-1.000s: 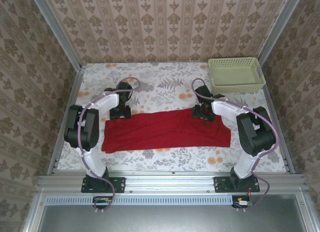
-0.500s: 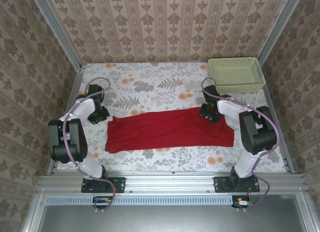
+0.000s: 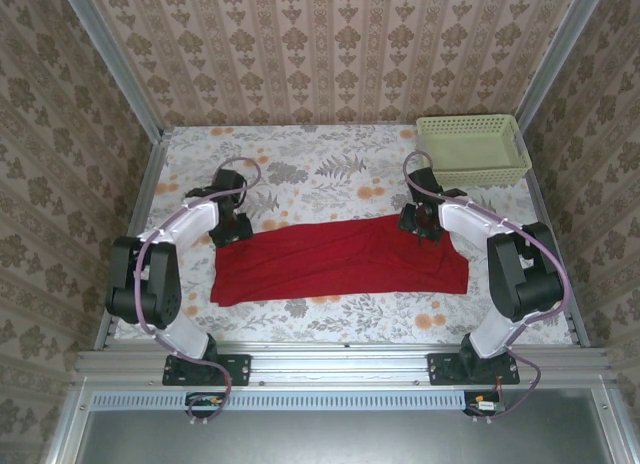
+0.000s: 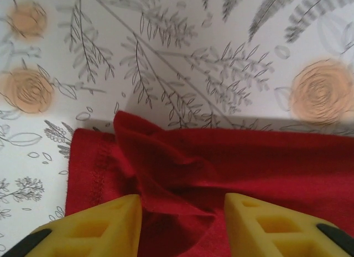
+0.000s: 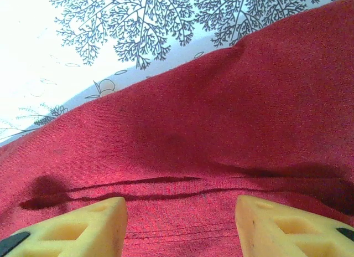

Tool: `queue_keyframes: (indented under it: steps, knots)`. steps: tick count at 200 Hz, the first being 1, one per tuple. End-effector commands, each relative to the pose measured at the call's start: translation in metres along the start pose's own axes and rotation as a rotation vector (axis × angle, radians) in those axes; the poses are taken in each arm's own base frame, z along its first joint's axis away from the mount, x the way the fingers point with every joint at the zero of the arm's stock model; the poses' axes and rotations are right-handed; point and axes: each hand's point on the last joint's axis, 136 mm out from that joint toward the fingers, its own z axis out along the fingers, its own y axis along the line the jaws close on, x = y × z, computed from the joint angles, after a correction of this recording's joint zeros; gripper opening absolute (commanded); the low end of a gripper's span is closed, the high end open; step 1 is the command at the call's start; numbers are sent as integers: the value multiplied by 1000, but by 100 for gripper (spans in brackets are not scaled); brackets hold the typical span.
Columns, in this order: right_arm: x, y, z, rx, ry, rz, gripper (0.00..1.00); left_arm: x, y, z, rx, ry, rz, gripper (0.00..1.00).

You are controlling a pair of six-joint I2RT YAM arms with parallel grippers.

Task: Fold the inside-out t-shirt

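t-shirt on table centre | basket behind, far right | left jaws over its far-left corner | right jaws over far-right

Your two arms are built alike. The left arm and the right arm each pair smooth white link shells with bulky black joint housings, and each rises from a flat black base plate. A thin mauve cable follows each arm, looping free near the wrist and trailing out below the base to a small connector. Your left gripper carries yellow wedge-shaped fingers with triangular recesses moulded into them and black patches at their outer corners. Your right gripper has the same yellow fingers, black-cornered too.
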Motion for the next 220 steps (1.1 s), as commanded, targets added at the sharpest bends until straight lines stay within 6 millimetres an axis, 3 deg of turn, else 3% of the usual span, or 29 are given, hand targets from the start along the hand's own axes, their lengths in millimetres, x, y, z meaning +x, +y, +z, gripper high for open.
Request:
queue_keyframes:
  steps: [1,50,71,122,142,153,193,220]
  knots:
    - [12,-12,4,55,33,-13,56,4,5,11,8,25,-42,35]
    - [10,-27,10,112,33,27,55,-8,25,13,74,8,-136,5]
    - [11,-32,11,142,51,25,54,-18,35,3,119,-49,-184,0]
    - [3,-30,8,126,29,17,52,-40,53,-24,205,-162,-276,0]
    - [0,-24,2,97,19,-2,52,-37,44,-29,245,-159,-252,32]
    - [-2,-20,-3,73,11,-14,53,-33,42,-30,244,-148,-244,43]
    - [-4,14,-24,-35,-50,-92,54,-17,34,-29,236,-140,-217,55]
    - [3,25,-15,-53,-15,-75,55,-16,36,-10,190,-79,-239,55]
